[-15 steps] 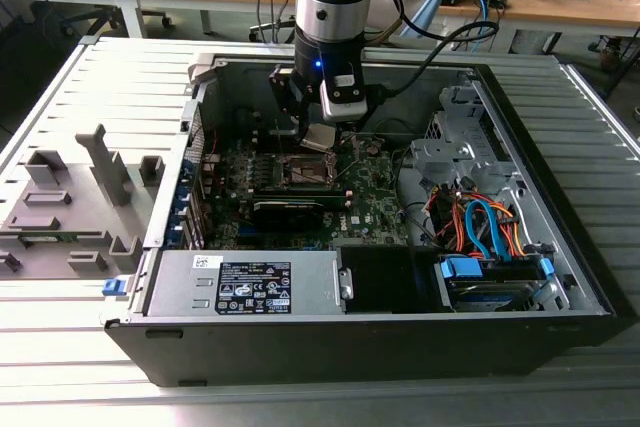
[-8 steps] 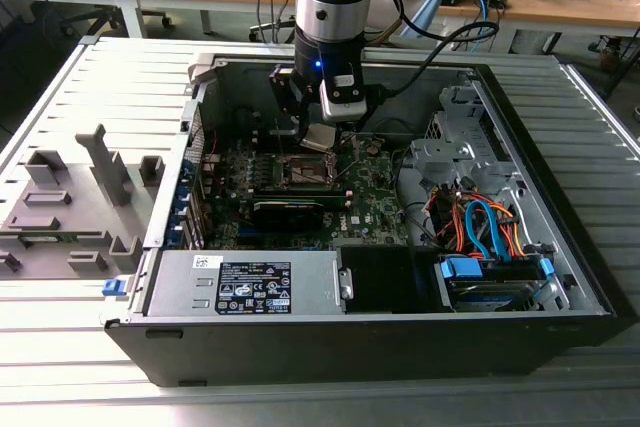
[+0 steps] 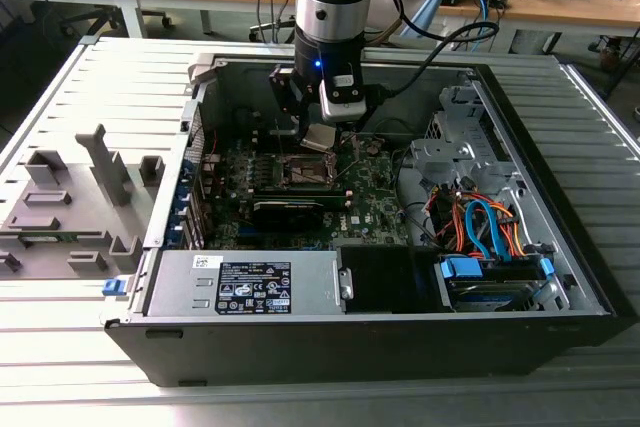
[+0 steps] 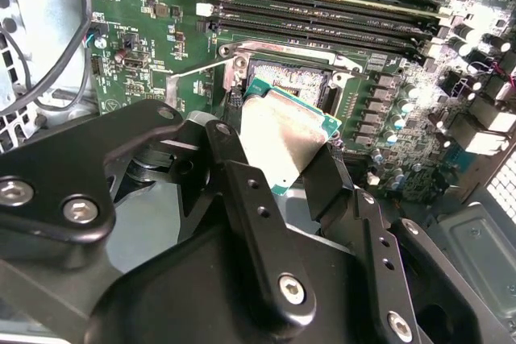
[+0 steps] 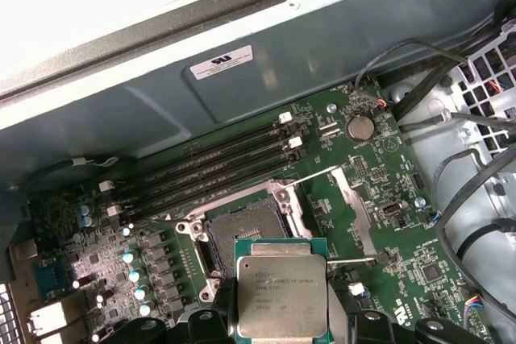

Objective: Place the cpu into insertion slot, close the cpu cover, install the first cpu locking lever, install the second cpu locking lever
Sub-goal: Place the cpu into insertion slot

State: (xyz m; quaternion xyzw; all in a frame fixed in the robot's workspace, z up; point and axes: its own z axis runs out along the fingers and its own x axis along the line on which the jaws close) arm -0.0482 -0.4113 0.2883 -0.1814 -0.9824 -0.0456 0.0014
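Over an open computer case (image 3: 560, 197) on a slatted bench, with a grey fixture (image 3: 70, 207) lying at the exterior view's left, a robot arm holds the cpu (image 5: 280, 296) just above the board (image 3: 375, 197). The gripper (image 4: 274, 147) is clamped on the chip, its two black fingers (image 4: 330, 171) pressing opposite edges, and the pale metal face shows plainly in both wrist views. The chip hangs tilted, near the insertion slot (image 5: 246, 235) but clear of it; the dark square recess lies bare inside its thin metal rim. None of the four steps looks finished: the chip is not seated, and the socket is uncovered. Beside the recess, a silvery strip rises from the board, likely the cover (image 5: 352, 211) swung up and seen edge-on, though its window cannot be made out. A thin wire lever (image 5: 355, 261) lies loose next to it, apparently unhooked; the other lever is too fine to trace with confidence. Placing the chip, closing the cover and latching both levers all appear left to do. Toward the exterior view's right, orange and blue cables (image 3: 480, 222) crowd the drive bay, well apart from the work.
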